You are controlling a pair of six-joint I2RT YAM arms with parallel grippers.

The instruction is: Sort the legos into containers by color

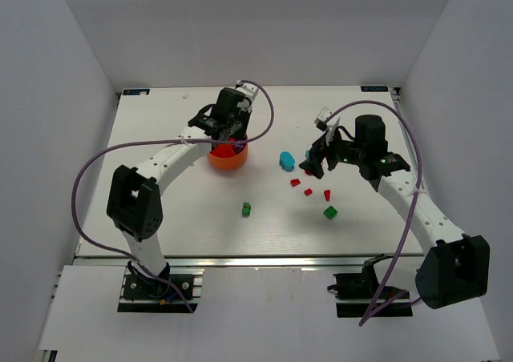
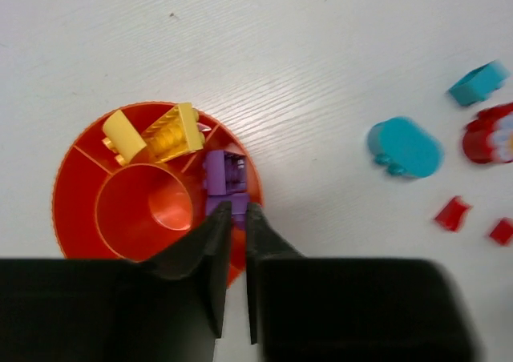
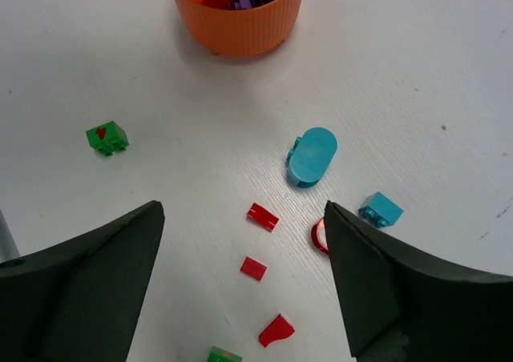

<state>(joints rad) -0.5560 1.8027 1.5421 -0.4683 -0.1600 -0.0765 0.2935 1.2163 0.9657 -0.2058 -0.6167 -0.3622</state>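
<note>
The white worktop [image 1: 176,226] carries the round orange tub [image 3: 240,26], set left of centre. The left gripper [image 2: 236,215] hangs over the tub's rim, its fingers almost together with only a thin slit between them; I cannot tell whether it pinches the purple legos [image 2: 223,174] below. The right gripper [image 3: 242,214] is spread wide above loose red pieces [image 3: 263,216]. Yellow legos [image 2: 160,134] lie in the compartment next to the purple ones. A teal rounded piece [image 3: 313,155], a small teal brick [image 3: 381,210] and a green brick [image 3: 107,138] lie on the worktop.
</note>
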